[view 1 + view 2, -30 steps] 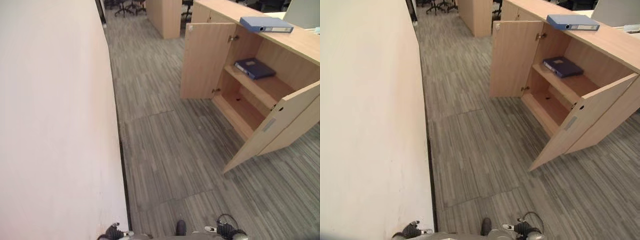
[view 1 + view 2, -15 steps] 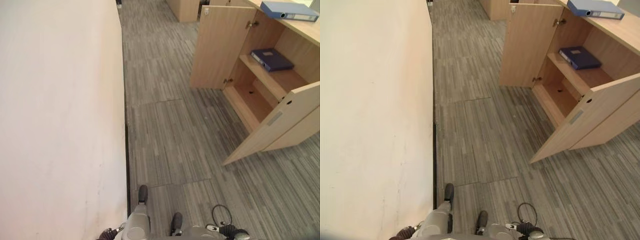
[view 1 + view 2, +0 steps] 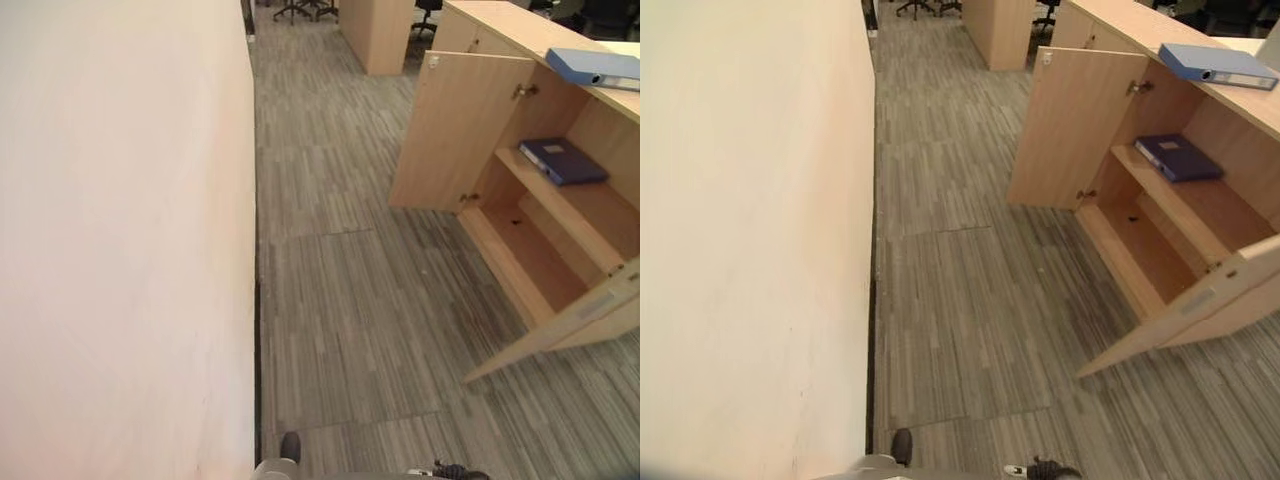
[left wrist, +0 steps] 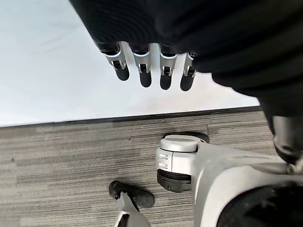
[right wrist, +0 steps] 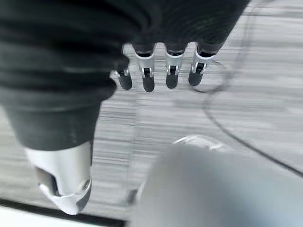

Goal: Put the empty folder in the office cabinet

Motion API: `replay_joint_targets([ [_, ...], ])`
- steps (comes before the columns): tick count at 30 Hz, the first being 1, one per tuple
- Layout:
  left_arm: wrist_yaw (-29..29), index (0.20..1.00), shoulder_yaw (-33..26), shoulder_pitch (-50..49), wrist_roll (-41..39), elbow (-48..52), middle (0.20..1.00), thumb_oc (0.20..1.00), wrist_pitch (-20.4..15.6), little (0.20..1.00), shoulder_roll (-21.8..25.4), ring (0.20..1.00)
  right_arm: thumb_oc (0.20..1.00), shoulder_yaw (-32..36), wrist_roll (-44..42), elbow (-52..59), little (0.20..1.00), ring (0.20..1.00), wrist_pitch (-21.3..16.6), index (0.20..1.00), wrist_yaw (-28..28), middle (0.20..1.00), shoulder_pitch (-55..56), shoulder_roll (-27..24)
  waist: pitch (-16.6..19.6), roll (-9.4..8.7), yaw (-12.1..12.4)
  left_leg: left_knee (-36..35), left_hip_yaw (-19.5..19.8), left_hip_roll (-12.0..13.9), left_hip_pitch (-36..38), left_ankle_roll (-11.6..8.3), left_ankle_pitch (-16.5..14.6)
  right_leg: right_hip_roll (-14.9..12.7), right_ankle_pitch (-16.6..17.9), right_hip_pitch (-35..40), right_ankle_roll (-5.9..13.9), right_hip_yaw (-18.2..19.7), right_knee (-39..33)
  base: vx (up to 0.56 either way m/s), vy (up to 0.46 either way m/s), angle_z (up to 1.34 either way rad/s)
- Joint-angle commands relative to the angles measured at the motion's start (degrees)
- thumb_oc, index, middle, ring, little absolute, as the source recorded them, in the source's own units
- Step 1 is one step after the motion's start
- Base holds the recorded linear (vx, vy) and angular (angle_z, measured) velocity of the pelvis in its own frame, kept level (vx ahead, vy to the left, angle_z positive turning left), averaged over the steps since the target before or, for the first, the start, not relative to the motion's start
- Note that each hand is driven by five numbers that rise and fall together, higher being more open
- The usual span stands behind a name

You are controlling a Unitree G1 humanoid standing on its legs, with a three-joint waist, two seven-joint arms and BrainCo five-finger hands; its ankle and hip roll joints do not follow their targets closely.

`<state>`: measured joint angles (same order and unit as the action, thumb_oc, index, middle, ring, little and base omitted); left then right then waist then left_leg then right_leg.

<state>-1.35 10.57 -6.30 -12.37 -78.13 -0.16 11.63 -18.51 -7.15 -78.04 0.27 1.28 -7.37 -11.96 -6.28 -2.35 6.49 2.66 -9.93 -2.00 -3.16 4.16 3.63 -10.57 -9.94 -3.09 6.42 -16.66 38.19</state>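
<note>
A pale wall [image 3: 120, 230] runs along the left-hand side of the grey floor [image 3: 340, 300]. The office cabinet [image 3: 540, 200] stands open, well ahead of both hands. A light blue folder [image 3: 597, 66] lies on its top and a dark blue folder [image 3: 563, 160], possibly empty, on its upper shelf. The left hand [image 4: 151, 71] and right hand [image 5: 158, 73] hang with relaxed, straight fingers, holding nothing.

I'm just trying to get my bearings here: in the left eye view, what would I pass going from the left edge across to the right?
White wall → grey carpeted floor → open cabinet door → dark blue folder on the shelf → lighter blue folder on the cabinet top.
</note>
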Motion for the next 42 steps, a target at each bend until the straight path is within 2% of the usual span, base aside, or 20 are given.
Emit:
replay_joint_targets([
  [1, 8.4, 1.0, 1.0, 4.6, 6.5, 4.2, 1.0, 1.0, -5.3, 1.0, 2.4, 1.0, 1.0, -0.4, 2.4, 4.4, 1.0, 1.0, -0.7, 1.0, 0.1, 1.0, -0.9, -0.8, -0.7, 2.22, -1.9, -7.7, 1.6, -5.7, 4.5, 0.7, -3.1, -9.6, 21.4, 4.1, 5.29, -0.4, 2.8, 0.28, 0.248, 0.91],
  [2, 8.4, 1.0, 1.2, 4.9, 6.5, 4.3, 1.0, 1.0, -5.4, 1.0, 2.3, 1.0, 1.0, -0.6, 2.2, 5.3, 1.0, 1.0, -0.9, 1.0, 0.0, 1.0, -1.7, -1.0, -1.8, 3.37, -2.7, -7.7, 1.9, -4.7, 6.6, 0.38, -4.1, -10.3, 18.5, 1.0, 4.2, -3.9, 1.6, 0.11, 0.062, 0.76],
  [4, 8.4, 1.0, 1.6, 4.9, 6.8, 4.4, 1.0, 1.0, -5.6, 1.0, 2.2, 1.0, 1.0, -0.5, 2.4, 6.1, 1.0, 1.0, -1.0, 1.0, -0.1, 1.0, -2.4, -1.3, -3.2, 4.35, -3.2, -7.7, 2.9, -3.9, 8.1, 0.07, -4.1, -9.3, 16.2, -1.2, 3.43, -5.2, -4.0, 0.18, -0.019, 0.17],
  [6, 8.4, 1.0, 1.8, 4.6, 7.1, 4.1, 1.0, 1.0, -5.8, 1.0, 2.1, 1.0, 1.0, 0.4, 1.5, 7.2, 1.0, 1.0, -1.0, 1.0, -0.6, 1.0, -3.5, -2.0, -4.3, 4.76, -4.2, -7.7, 3.6, -3.1, 9.1, -0.73, -3.9, -6.2, 18.8, -3.8, 2.75, -4.7, -20.3, 0.12, -0.152, -0.16],
  [8, 8.6, 1.0, 1.6, 4.5, 7.8, 4.1, 1.0, 1.0, -5.8, 1.0, 2.1, 1.0, 1.0, 0.8, 0.8, 7.7, 1.0, 1.0, -1.0, 1.0, -1.0, 1.0, -3.9, -2.1, -4.9, 3.96, -4.4, -7.7, 4.2, -3.1, 10.3, -1.47, -4.6, -4.2, 21.2, -4.0, 3.77, -2.5, -30.6, 0.09, -0.127, -0.08],
  [12, 8.7, 1.0, 0.6, 4.6, 8.5, 3.4, 1.0, 1.0, -5.9, 1.0, 2.2, 1.0, 1.0, 1.6, -0.3, 7.7, 1.0, 1.0, -1.1, 1.0, -1.1, 1.0, -3.6, -1.9, -5.6, 2.43, -5.5, -7.7, 5.9, -3.8, 12.6, -2.15, -6.6, -1.7, 25.6, -6.9, 5.48, 3.0, -41.9, 0.19, -0.113, 0.0],
  [15, 8.7, 1.0, 0.2, 4.5, 9.4, 2.4, 1.0, 1.0, -5.8, 1.0, 2.1, 1.0, 1.0, 1.7, -0.5, 7.4, 1.0, 1.0, -1.2, 1.0, -0.9, 1.0, -2.5, -1.8, -5.1, 1.49, -5.8, -7.7, 7.8, -4.6, 14.0, -2.29, -8.2, -0.9, 25.7, -6.9, 5.54, 5.3, -43.2, 0.2, -0.08, 0.27],
  [17, 8.8, 1.0, -0.1, 4.1, 9.3, 2.0, 1.0, 1.0, -5.8, 1.0, 1.6, 1.0, 1.0, 1.6, -0.3, 7.0, 1.0, 1.0, -1.0, 1.0, -0.8, 1.0, -2.2, -2.0, -4.0, 1.1, -5.9, -7.7, 8.9, -4.7, 15.0, -2.2, -9.3, -1.1, 27.3, -5.7, 5.39, 4.6, -43.2, 0.32, -0.145, 0.21],
  [21, 8.7, 1.0, -0.4, 3.7, 8.7, 1.8, 1.0, 1.0, -5.6, 1.0, 1.4, 1.0, 1.0, 1.5, -0.4, 6.4, 1.0, 1.0, -0.9, 1.0, -0.4, 1.0, -1.7, -2.3, -3.3, 1.53, -6.2, -7.7, 10.6, -3.3, 16.1, -2.26, -10.1, -0.5, 26.4, -5.2, 4.73, 3.4, -41.7, 0.23, -0.137, 0.12],
  [30, 8.2, 1.0, 1.9, 5.6, 8.4, 3.6, 1.0, 1.0, -5.5, 1.0, 1.7, 1.0, 1.0, 1.5, -0.8, 4.8, 1.0, 1.0, -0.9, 1.0, 0.0, 1.0, -0.2, -3.4, -1.5, 2.08, -6.7, -3.7, 11.9, 3.5, 17.3, -6.32, -11.9, 4.3, 16.7, -3.3, 0.85, 1.2, -37.1, 0.28, -0.225, 0.24],
  [32, 8.2, 1.0, 2.8, 6.3, 8.5, 4.4, 1.0, 1.0, -5.7, 1.0, 1.8, 1.0, 1.0, 1.8, -1.5, 4.7, 1.0, 1.0, -1.1, 1.0, -0.2, 1.0, 0.0, -3.5, -1.2, 1.93, -7.0, 0.4, 11.3, 4.8, 16.4, -7.71, -10.2, 5.3, 15.1, -2.0, -0.19, 0.7, -36.9, 0.24, -0.262, 0.15],
  [33, 8.3, 1.0, 3.8, 6.9, 8.5, 5.5, 1.0, 1.0, -5.9, 1.0, 1.9, 1.0, 1.0, 1.3, -2.2, 4.4, 1.0, 1.0, -1.1, 1.0, -0.2, 1.0, 0.3, -3.5, -1.6, 1.33, -7.1, 12.9, 9.2, 6.8, 12.0, -9.66, -5.0, 6.9, 12.7, 1.5, -2.32, 0.2, -37.6, 0.29, -0.374, 0.09],
  [34, 8.4, 1.0, 3.9, 6.9, 8.2, 5.8, 1.0, 1.0, -5.9, 1.0, 2.0, 1.0, 1.0, 1.2, -2.4, 4.3, 1.0, 1.0, -1.1, 1.0, -0.4, 1.0, 0.5, -3.5, -2.1, 0.79, -6.9, 19.2, 8.9, 7.2, 9.2, -9.75, -2.5, 7.3, 12.3, 2.8, -3.17, 0.1, -38.0, 0.22, -0.315, 0.13],
  [35, 8.4, 1.0, 3.9, 7.0, 8.2, 5.8, 1.0, 1.0, -5.9, 1.0, 2.1, 1.0, 1.0, 1.2, -2.4, 4.3, 1.0, 1.0, -1.1, 1.0, -0.4, 1.0, 0.5, -3.5, -2.0, 0.64, -7.1, 19.2, 9.0, 7.0, 9.0, -9.71, -2.4, 7.1, 12.3, 2.6, -3.14, 0.0, -38.0, 0.12, -0.221, 0.04],
  [36, 8.7, 1.0, 3.4, 7.0, 7.0, 6.2, 1.0, 1.0, -5.8, 1.0, 2.1, 1.0, 1.0, 1.5, -2.8, 3.6, 1.0, 1.0, -0.8, 1.0, -0.6, 1.0, 0.7, -3.7, -3.4, 0.15, -6.4, 29.1, 7.5, 8.1, 5.4, -9.51, 1.1, 8.1, 11.0, 5.4, -4.56, -0.3, -38.9, 0.13, -0.205, -0.02],
  [37, 8.7, 1.0, 3.1, 6.9, 6.2, 6.1, 1.0, 1.0, -5.8, 1.0, 2.0, 1.0, 1.0, 1.7, -2.9, 3.2, 1.0, 1.0, -0.6, 1.0, -0.8, 1.0, 0.7, -3.7, -3.7, -0.31, -6.3, 31.2, 6.4, 8.6, 3.9, -9.16, 2.2, 8.2, 10.3, 6.2, -4.96, -0.3, -39.2, 0.17, -0.249, -0.08],
  [39, 8.7, 1.0, 2.4, 6.8, 5.0, 5.9, 1.0, 1.0, -5.8, 1.0, 1.9, 1.0, 1.0, 1.8, -3.0, 2.6, 1.0, 1.0, -0.5, 1.0, -0.8, 1.0, 0.8, -3.7, -4.1, -0.46, -5.9, 32.2, 5.0, 9.1, 1.8, -8.64, 1.7, 8.3, 10.0, 7.0, -5.24, -0.1, -39.4, 0.12, -0.09, -0.08],
  [40, 8.6, 1.0, 1.0, 6.5, 3.0, 5.1, 1.0, 1.0, -5.9, 1.0, 1.8, 1.0, 1.0, 1.9, -3.0, 2.0, 1.0, 1.0, -0.3, 1.0, -0.7, 1.0, 1.0, -3.7, -4.5, -1.09, -4.9, 30.3, 4.0, 8.6, -3.0, -7.56, -1.4, 7.9, 9.8, 8.8, -5.0, 0.5, -40.5, 0.12, -0.036, -0.05],
  [41, 8.6, 1.0, 1.0, 6.5, 3.0, 5.1, 1.0, 1.0, -5.9, 1.0, 1.8, 1.0, 1.0, 1.9, -3.0, 2.0, 1.0, 1.0, -0.3, 1.0, -0.7, 1.0, 1.0, -3.7, -4.6, -1.07, -4.9, 30.3, 4.0, 8.6, -3.0, -7.55, -1.4, 8.0, 9.8, 8.8, -4.99, 0.5, -40.5, 0.25, -0.014, 0.1],
  [42, 8.8, 1.0, 0.3, 6.4, 2.1, 4.6, 1.0, 1.0, -6.1, 1.0, 1.9, 1.0, 1.0, 1.9, -2.5, 1.6, 1.0, 1.0, -0.2, 1.0, -0.7, 1.0, 1.0, -3.9, -4.5, -1.52, -4.1, 22.6, 4.2, 8.0, -5.8, -7.23, -2.9, 7.2, 9.6, 9.7, -4.1, 1.1, -41.3, 0.13, 0.025, 0.1],
])
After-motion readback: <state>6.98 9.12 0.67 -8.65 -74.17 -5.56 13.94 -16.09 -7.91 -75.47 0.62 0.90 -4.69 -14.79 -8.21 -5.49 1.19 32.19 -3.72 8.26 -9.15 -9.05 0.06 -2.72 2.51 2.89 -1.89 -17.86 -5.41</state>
